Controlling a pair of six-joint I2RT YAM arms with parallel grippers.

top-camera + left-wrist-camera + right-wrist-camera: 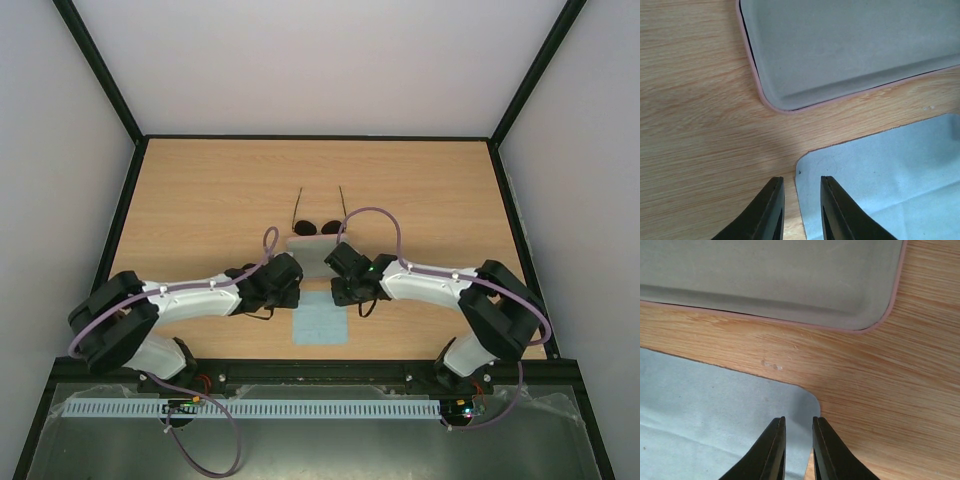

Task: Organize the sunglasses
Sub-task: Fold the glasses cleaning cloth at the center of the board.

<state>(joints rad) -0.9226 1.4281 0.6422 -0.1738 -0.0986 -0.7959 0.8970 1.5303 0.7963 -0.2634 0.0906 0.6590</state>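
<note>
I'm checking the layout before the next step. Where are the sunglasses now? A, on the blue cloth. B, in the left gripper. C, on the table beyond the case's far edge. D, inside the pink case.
C: the top view shows the sunglasses on the table past the case, temple arms pointing away.

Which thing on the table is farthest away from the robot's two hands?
The small dark sunglasses with round lenses. They lie beyond the pink rounded case; the light blue square cloth is nearest.
</note>
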